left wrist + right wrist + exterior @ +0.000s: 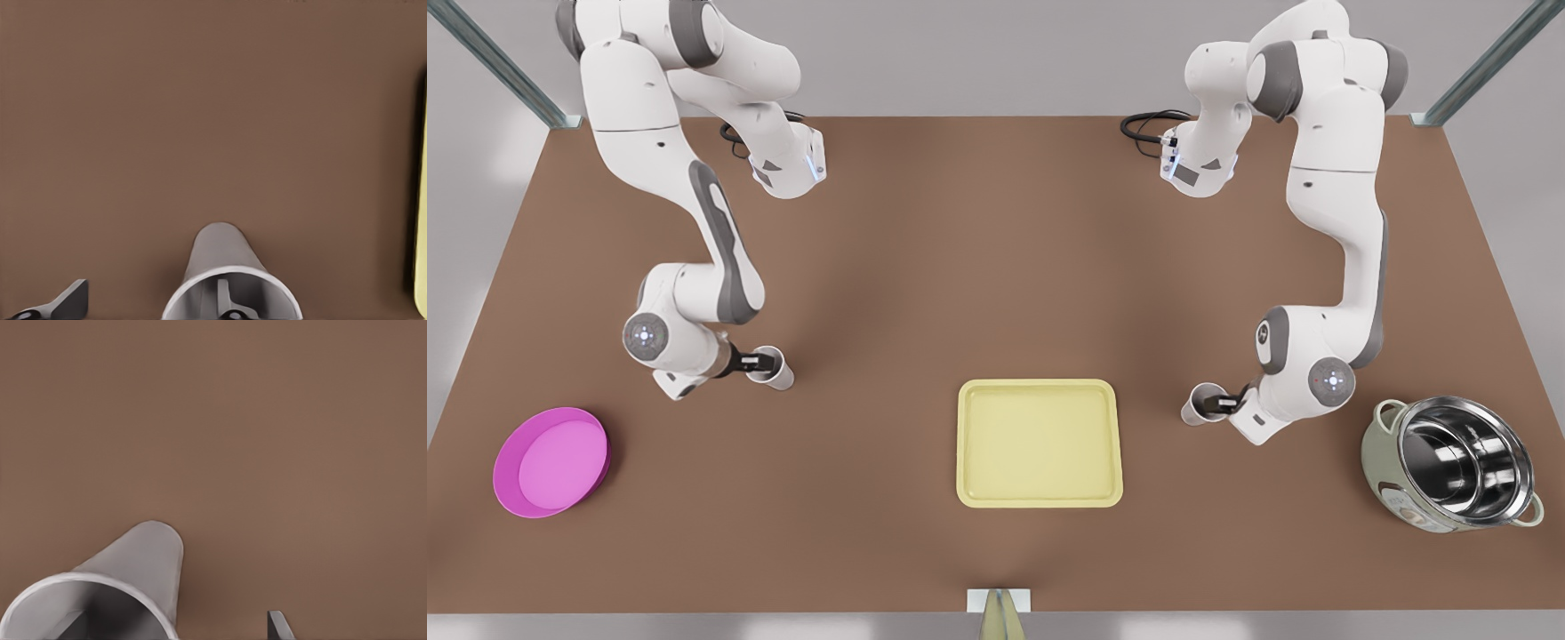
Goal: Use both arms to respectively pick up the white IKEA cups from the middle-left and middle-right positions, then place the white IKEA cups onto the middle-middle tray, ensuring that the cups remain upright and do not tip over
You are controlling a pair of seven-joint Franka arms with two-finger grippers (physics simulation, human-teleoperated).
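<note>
A white cup (775, 370) stands at the front view's left and a second white cup (1199, 404) at its right, with the pale yellow tray (1039, 444) between them, nearer the front edge. My left gripper (758, 362) is open at the first cup (220, 257): one finger (222, 299) reaches inside the rim, the other finger (70, 301) stays well outside the wall. My right gripper (1224, 403) is open at the other cup (137, 570) the same way, with one finger (68, 623) inside and one finger (279, 627) outside. The tray's edge (421, 200) shows beyond the left cup.
A round magenta plate (551, 462) lies at the front view's left near the table edge. A steel pot (1458, 462) stands at the far right. Black cables (1152, 124) sit by the arm bases at the back. Bare brown table surrounds the tray.
</note>
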